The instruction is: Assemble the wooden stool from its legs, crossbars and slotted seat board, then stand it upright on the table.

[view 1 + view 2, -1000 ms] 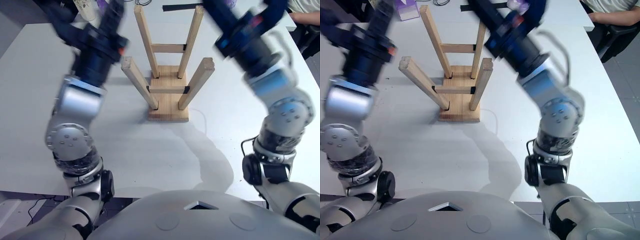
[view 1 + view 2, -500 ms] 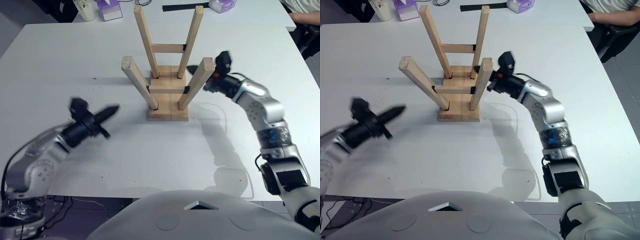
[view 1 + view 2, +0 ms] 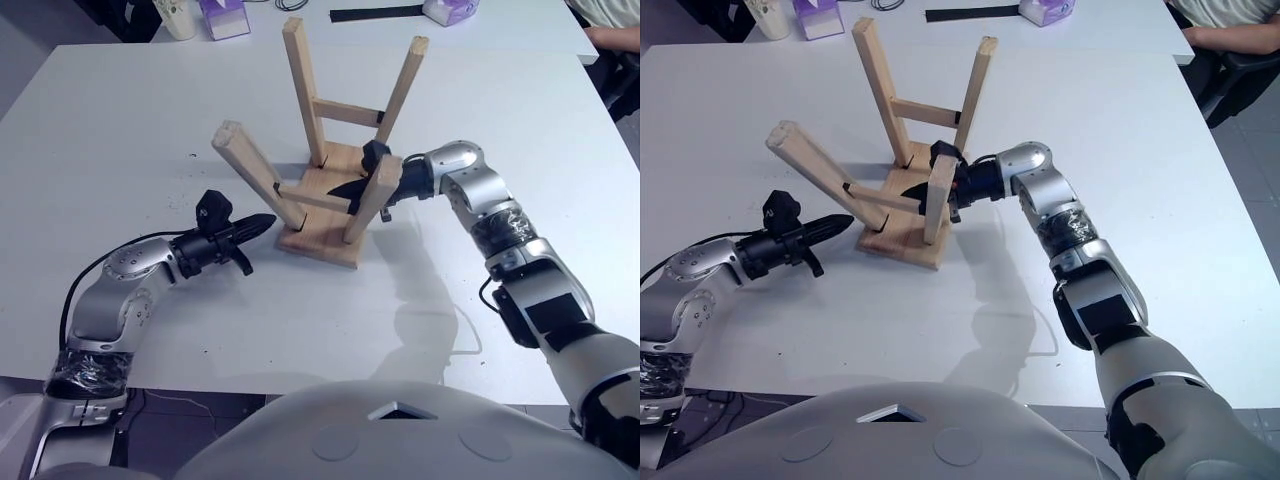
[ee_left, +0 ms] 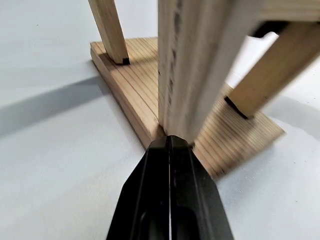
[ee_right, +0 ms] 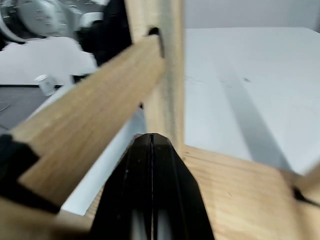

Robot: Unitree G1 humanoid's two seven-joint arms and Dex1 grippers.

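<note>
Stool [image 3: 322, 242] twisted; right jaws now between legs [image 3: 303, 85].

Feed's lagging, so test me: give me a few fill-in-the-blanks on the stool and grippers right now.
The stool rests upside down on its ____. ____ legs point up from it. The left gripper and right gripper are both ____.
Missing: seat; four; shut.
</note>
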